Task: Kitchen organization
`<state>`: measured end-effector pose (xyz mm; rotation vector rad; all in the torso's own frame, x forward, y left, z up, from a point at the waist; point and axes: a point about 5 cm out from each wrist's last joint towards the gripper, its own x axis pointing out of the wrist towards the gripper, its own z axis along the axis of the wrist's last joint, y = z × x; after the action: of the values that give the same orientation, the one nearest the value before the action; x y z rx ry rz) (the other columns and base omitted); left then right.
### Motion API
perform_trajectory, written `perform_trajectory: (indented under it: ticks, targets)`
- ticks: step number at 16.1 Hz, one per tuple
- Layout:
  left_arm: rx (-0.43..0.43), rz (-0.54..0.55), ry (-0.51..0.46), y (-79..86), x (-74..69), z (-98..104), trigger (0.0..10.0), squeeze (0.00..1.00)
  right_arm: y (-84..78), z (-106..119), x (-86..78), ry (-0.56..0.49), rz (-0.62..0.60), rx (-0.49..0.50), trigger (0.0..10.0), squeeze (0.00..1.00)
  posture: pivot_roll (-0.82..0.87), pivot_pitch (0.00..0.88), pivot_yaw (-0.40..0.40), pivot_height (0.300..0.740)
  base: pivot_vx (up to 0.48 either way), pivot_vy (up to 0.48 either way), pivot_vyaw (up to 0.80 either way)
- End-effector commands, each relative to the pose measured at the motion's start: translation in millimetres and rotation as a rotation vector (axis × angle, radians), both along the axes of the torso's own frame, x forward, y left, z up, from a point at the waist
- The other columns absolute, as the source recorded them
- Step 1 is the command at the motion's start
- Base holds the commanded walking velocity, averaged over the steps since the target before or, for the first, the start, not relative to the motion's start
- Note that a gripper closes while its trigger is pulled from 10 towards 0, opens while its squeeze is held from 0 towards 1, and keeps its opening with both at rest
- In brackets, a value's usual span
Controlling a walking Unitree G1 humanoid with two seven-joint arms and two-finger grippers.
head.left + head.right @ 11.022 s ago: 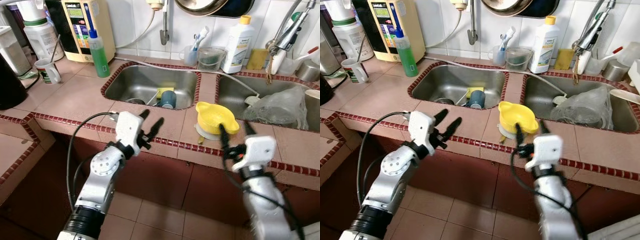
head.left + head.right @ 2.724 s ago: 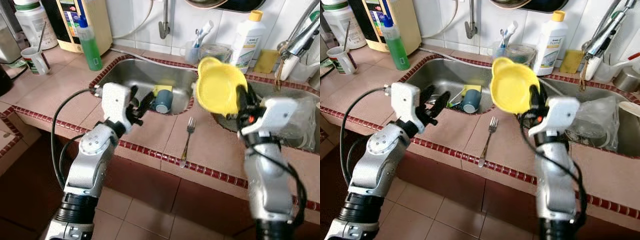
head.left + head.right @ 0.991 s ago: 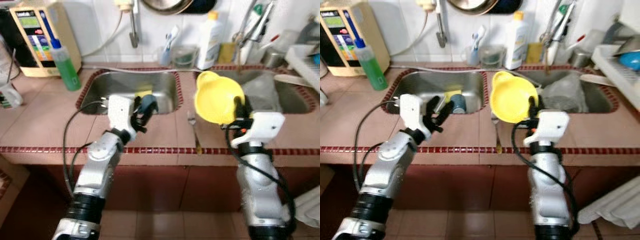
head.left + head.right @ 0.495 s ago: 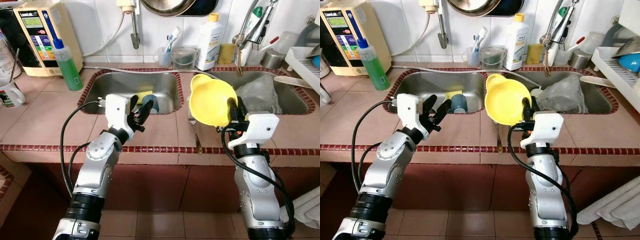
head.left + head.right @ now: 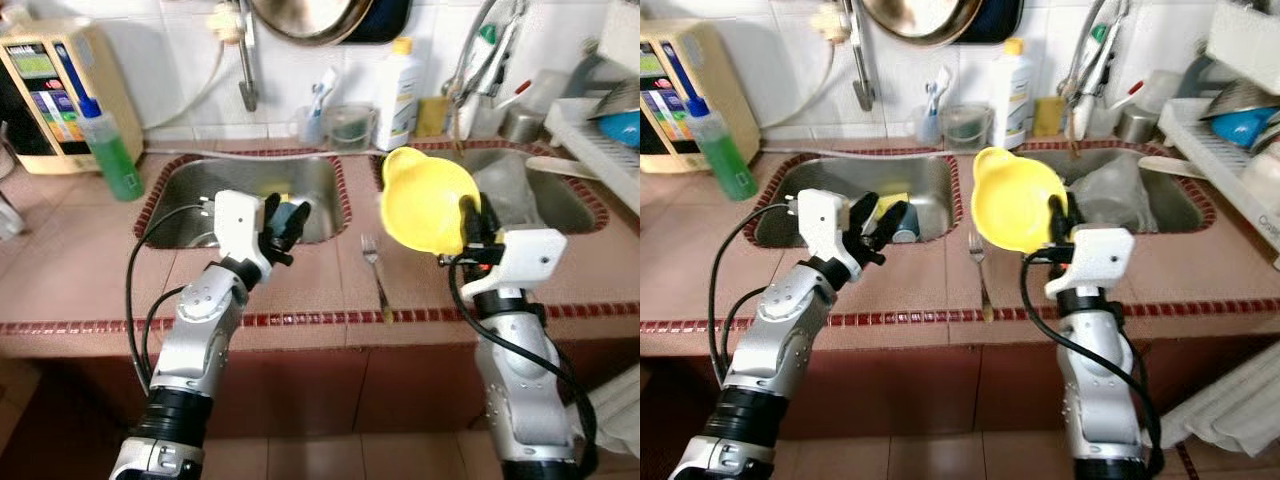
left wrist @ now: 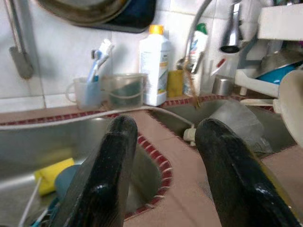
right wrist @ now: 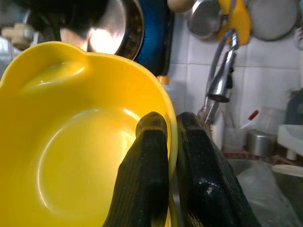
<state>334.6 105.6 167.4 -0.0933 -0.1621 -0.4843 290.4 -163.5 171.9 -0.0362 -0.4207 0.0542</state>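
Observation:
My right gripper is shut on the rim of a yellow bowl, held tilted in the air over the counter between the two sinks; in the right wrist view its fingers pinch the bowl's edge. My left gripper hangs open and empty above the front edge of the left sink. A fork lies on the tiled counter between my arms. The left sink holds a blue cup and a yellow sponge.
A green soap bottle and a beige appliance stand at the back left. A white bottle, a toothbrush cup and a clear container line the wall. The right sink holds a plastic bag. A dish rack stands at the right.
The camera has shifted, so the whole scene sits lower and further left. The right gripper still holds the yellow bowl, and the left gripper stays open by the left sink.

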Motion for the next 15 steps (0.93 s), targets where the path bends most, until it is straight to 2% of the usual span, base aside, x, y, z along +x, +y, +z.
perform_trajectory:
  ticks: [1, 10, 13, 15]
  targets:
    - [0.011, 0.013, 0.008, 5.4, 0.6, -1, 10.0, 0.00, 6.2, 5, -0.9, -0.020, 0.024, 0.008, 10.0, 0.00, -0.10, 0.000, 0.037, 0.740, 0.371, 0.000, 0.00]
    - [0.004, 0.007, 0.030, 1.8, -4.5, -5, 10.0, 0.00, 7.1, 3, -3.6, -0.005, 0.034, -0.001, 10.0, 0.00, -0.09, 0.019, 0.031, 0.740, 0.360, 0.000, 0.00]
    - [-0.012, 0.012, 0.060, -0.4, -5.1, -9, 10.0, 0.00, 6.0, 3, -4.3, 0.003, 0.037, -0.003, 10.0, 0.00, -0.10, 0.027, 0.028, 0.740, 0.000, 0.000, 0.00]
    - [0.007, 0.024, 0.130, -1.3, -3.9, -16, 10.0, 0.00, 5.7, 1, -4.6, 0.020, 0.037, 0.000, 10.0, 0.00, -0.09, 0.034, 0.025, 0.740, 0.000, 0.000, 0.00]
